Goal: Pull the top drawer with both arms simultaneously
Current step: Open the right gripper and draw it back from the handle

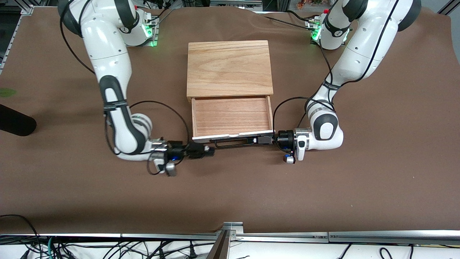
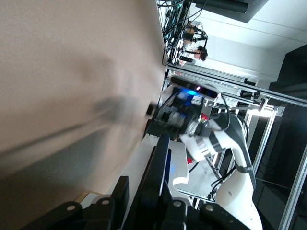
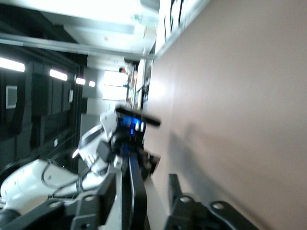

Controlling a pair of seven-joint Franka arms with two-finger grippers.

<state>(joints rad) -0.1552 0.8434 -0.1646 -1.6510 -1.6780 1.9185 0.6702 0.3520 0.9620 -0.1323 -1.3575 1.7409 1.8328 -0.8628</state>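
Note:
The top drawer (image 1: 231,116) stands pulled out of the cabinet, its white face panel (image 1: 215,136) toward the front camera. Its black wire handle (image 1: 235,143) runs along that panel. My left gripper (image 1: 265,140) lies level with the table at the handle's end toward the left arm. In the left wrist view (image 2: 144,184) its fingers are open, with the handle (image 2: 160,158) between them and a gap at one finger. My right gripper (image 1: 205,150) is at the handle's other end. In the right wrist view (image 3: 140,181) its fingers are wide open around the handle (image 3: 134,184).
The light oak cabinet lid (image 1: 230,66) lies above the drawer's opening, farther from the front camera. A black rounded object (image 1: 14,124) sticks in at the right arm's end of the brown table (image 1: 377,180). A metal rail (image 1: 230,235) edges the table nearest the camera.

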